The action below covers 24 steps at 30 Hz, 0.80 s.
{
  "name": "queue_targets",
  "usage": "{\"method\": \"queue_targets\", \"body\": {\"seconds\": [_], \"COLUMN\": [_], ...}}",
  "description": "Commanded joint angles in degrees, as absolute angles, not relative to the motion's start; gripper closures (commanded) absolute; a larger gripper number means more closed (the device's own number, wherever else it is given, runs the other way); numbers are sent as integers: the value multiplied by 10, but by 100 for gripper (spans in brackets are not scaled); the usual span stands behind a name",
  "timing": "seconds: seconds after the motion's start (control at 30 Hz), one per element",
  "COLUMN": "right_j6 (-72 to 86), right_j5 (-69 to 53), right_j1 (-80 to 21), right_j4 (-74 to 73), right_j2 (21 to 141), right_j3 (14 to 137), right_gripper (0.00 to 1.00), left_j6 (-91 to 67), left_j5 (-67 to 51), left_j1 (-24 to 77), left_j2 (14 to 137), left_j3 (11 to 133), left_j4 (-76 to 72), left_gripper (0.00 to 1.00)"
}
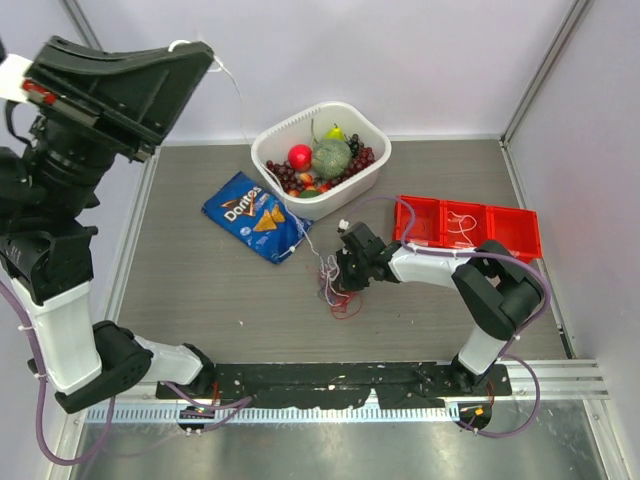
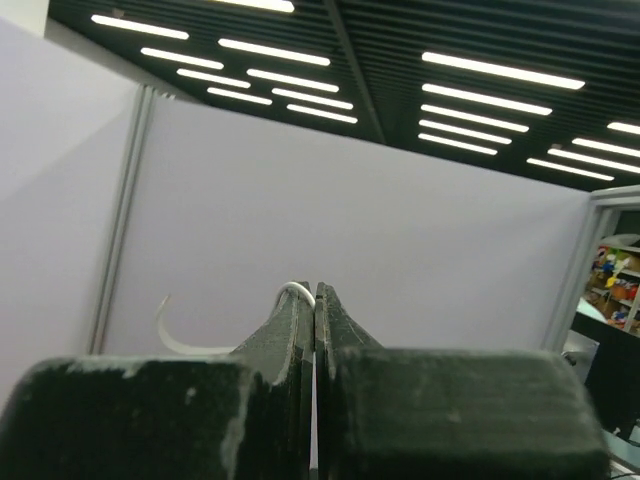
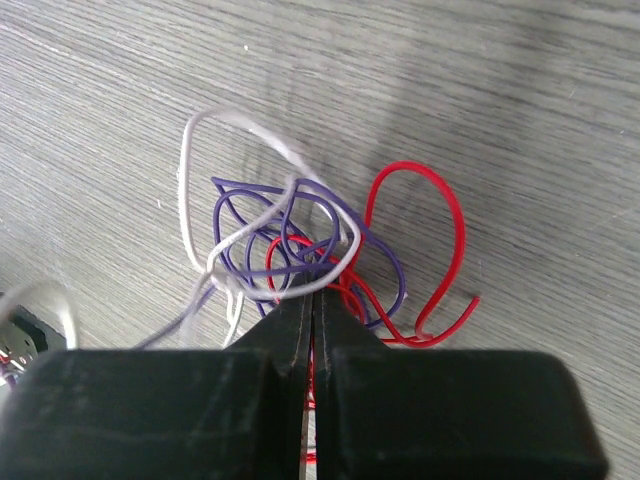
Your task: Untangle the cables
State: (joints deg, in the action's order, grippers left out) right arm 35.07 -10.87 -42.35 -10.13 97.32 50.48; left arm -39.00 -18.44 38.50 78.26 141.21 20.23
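The right end effector [image 3: 312, 300] rests low on the counter [image 1: 200, 290], pinched closed on the cables [image 3: 300, 250], a looped knot of white, purple and red strands at its tips. One white cable [image 1: 238, 100] runs lengthwise up from there to the raised left end effector [image 2: 315, 300], which is clamped on its curled end.

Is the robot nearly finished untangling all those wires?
Not yet. Done, it seems: a few white wires lie in the red tray. In hand: the left gripper, raised high, is shut on a white cable that runs down to the bunch, which the right gripper pinches against the table. Left: purple, red and white loops there are knotted together.
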Motion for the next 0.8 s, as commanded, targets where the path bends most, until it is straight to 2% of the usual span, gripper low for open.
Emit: {"method": "queue_targets", "body": {"seconds": [0.0, 0.17, 0.67, 0.77], "right_j6": [343, 341, 333, 312], "right_j5": [-60, -56, -29, -36], "right_j1": [-425, -425, -423, -423], "right_j4": [-121, -122, -147, -163], "right_j2": [1006, 1015, 1041, 1020], "right_j3": [497, 498, 517, 527], "right_gripper": [99, 99, 99, 92], "left_j6": [-435, -455, -454, -447], "left_j5": [-202, -186, -110, -71], "left_j1": [383, 383, 384, 383], "left_j2": [798, 820, 835, 821], "left_j3": [1438, 1487, 1504, 1473], "left_j4": [74, 25, -18, 33], "left_gripper": [100, 100, 100, 100]}}
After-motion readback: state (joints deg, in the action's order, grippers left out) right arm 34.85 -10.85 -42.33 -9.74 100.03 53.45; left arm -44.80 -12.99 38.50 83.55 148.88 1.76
